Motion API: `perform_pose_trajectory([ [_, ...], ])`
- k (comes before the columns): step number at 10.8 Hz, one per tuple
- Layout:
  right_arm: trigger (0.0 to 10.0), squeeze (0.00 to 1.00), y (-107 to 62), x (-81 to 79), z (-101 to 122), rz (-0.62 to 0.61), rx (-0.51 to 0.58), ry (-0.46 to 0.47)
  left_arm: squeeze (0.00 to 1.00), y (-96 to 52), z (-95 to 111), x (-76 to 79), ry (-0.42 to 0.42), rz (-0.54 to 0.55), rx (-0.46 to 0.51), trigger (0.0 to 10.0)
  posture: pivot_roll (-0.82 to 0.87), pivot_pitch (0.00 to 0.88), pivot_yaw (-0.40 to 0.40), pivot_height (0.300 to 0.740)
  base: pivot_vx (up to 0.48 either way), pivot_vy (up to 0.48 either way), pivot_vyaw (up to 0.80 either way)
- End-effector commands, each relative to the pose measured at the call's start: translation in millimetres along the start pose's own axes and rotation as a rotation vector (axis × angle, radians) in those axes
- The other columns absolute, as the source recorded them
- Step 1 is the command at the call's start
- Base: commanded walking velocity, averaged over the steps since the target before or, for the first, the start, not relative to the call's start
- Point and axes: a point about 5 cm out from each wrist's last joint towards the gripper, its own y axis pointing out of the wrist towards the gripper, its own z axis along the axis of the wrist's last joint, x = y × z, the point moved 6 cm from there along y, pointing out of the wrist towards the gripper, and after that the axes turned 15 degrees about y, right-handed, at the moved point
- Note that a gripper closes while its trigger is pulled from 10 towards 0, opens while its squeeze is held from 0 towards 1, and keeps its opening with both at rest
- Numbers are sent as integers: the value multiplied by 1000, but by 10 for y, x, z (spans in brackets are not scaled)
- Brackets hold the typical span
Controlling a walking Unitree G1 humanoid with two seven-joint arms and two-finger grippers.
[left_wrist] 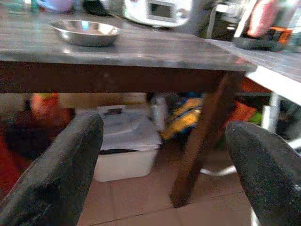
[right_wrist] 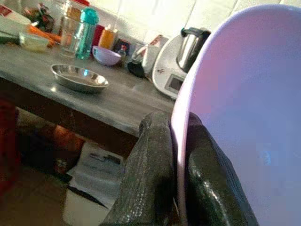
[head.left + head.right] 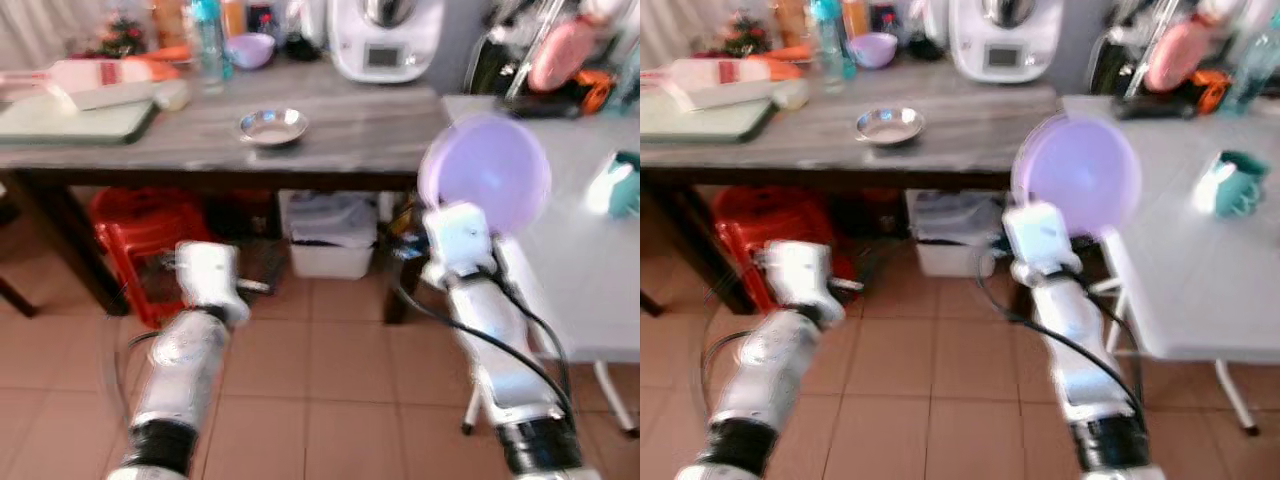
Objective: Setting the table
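Right pincer (image 2: 176,155) grips the purple plate's (image 3: 486,172) rim — held upright beside the white tabletop (image 3: 590,250); left pincer (image 1: 164,160) gapes wide, at about table height above the tiled floor (image 3: 330,370).

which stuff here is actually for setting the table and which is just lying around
For the job:
- purple plate, pinched at its rim by the right gripper
- steel bowl on the dark wooden table
- white table

Just lying about:
- kitchen machine
- teal bottle
- cutting board
- red stool
- white bin
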Motion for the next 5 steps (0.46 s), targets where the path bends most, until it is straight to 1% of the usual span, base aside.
perform_pose_trajectory([
  [1,10000,0,33,-39,92,9,34,5,0,-19,0,-119,25,25,-6,10000,-9,16,-1,740,0,416,0],
  [3,10000,0,24,-73,62,15,25,10,0,-1,7,-111,29,26,-4,10000,-7,12,0,740,0,416,0],
  [5,10000,0,-139,-46,-78,1,-19,35,0,-3,8,-73,25,30,1,10000,-4,11,0,740,0,416,0],
])
